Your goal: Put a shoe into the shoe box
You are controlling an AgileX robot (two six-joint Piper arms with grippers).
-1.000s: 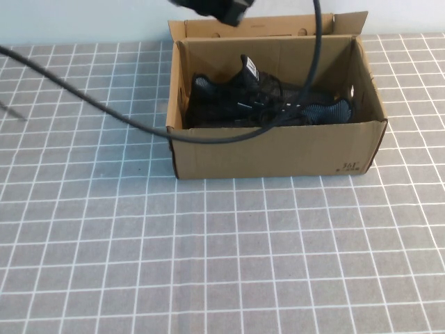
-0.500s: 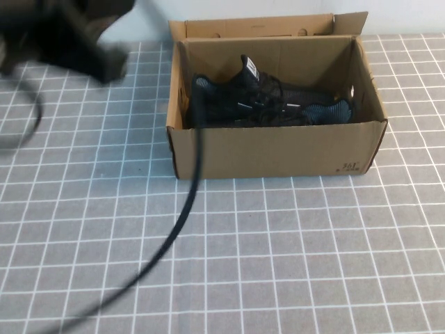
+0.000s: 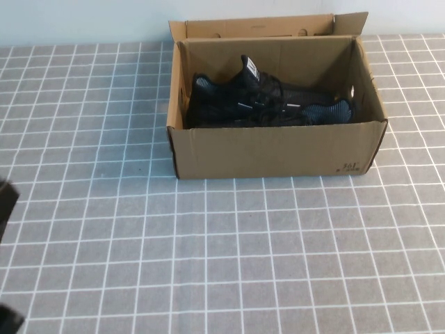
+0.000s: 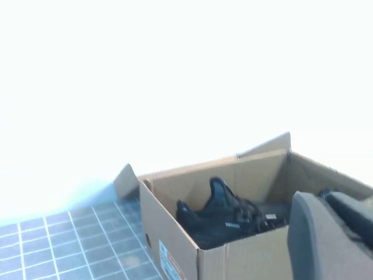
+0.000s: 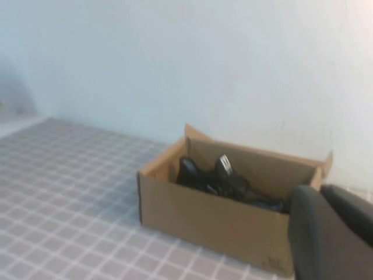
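The black sneaker (image 3: 259, 99) lies inside the open brown shoe box (image 3: 278, 149) at the back middle of the table, its white tongue label up. The sneaker (image 4: 224, 219) and box (image 4: 175, 233) also show in the left wrist view, and the sneaker (image 5: 227, 178) and box (image 5: 204, 219) in the right wrist view. My left gripper (image 4: 322, 198) is shut and empty, raised to the left of the box. My right gripper (image 5: 322, 189) is shut and empty, well clear of the box. Only a dark bit of the left arm (image 3: 5, 202) shows in the high view.
The box's lid flap (image 3: 257, 26) stands open at the back against the pale wall. The grey tiled table (image 3: 229, 264) stretches in front of and to both sides of the box.
My left arm and its cable swung from above the box leftward and down, and have almost left the high view. The box and sneaker have not moved.
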